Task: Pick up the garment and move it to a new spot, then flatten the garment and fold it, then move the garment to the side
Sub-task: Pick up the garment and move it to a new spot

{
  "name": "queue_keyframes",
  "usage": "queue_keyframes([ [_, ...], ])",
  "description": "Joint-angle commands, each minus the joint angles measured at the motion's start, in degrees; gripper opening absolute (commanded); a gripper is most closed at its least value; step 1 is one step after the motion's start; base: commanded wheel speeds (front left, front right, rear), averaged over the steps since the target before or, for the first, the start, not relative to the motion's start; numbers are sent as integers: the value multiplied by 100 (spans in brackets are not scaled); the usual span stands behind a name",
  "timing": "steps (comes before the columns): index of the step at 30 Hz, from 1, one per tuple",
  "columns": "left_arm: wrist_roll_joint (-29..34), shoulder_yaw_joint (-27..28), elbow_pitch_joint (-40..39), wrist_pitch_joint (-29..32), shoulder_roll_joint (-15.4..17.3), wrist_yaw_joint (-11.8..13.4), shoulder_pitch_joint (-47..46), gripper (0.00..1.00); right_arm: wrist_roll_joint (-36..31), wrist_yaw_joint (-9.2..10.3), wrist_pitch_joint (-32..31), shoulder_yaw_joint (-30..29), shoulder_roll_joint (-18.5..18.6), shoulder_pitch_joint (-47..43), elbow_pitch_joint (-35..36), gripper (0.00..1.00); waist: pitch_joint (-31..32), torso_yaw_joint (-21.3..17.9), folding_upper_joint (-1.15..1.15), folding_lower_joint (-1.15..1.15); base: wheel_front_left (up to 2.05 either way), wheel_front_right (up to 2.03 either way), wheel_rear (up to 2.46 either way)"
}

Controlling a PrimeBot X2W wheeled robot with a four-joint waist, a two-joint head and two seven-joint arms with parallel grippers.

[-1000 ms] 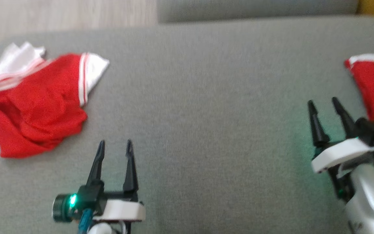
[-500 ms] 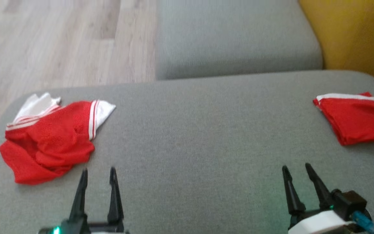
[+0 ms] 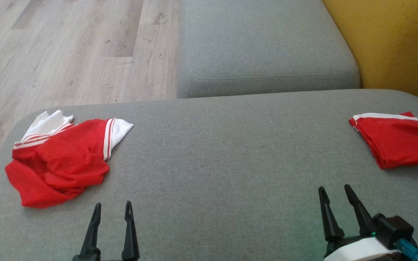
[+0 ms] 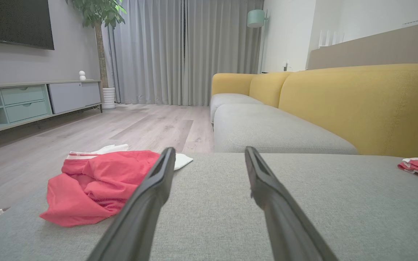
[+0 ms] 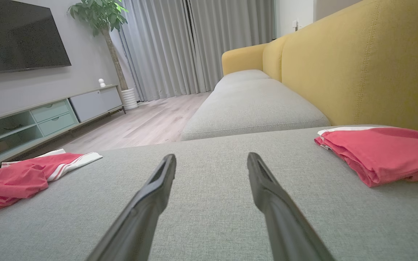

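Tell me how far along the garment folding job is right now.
Done: a folded red garment lies at the right edge of the grey sofa cushion. In hand: nothing; the left gripper and right gripper hover with jaws open and empty. Left: the crumpled red-and-white garment on the left is not yet picked up, flattened or folded.

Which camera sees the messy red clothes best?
Head view: the crumpled red garment lies whole, seen from above. Left wrist view shows it side-on, partly behind the left gripper; right wrist view, cut at the edge.
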State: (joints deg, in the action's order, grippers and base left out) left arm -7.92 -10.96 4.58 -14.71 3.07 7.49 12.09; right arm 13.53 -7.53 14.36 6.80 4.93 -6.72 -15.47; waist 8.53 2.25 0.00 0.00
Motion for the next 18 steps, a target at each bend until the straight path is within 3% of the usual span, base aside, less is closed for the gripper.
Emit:
queue_keyframes([
  [1, 52, 213, -153, -29, -19, -26, -298, 100, -60, 4, 63, 93, 12, 149, 184, 100, 0, 2, 0, 0, 0, 0, 0],
  [11, 81, 225, -113, -29, -19, -57, -309, 100, -101, 4, 63, -55, -35, 137, -26, 100, 3, 120, 0, 0, 0, 0, 0],
  [18, 147, 284, -129, -29, -19, -100, -345, 100, -280, 4, 63, 130, 4, 71, -165, 100, 1, 548, 0, 0, 0, 0, 0],
])
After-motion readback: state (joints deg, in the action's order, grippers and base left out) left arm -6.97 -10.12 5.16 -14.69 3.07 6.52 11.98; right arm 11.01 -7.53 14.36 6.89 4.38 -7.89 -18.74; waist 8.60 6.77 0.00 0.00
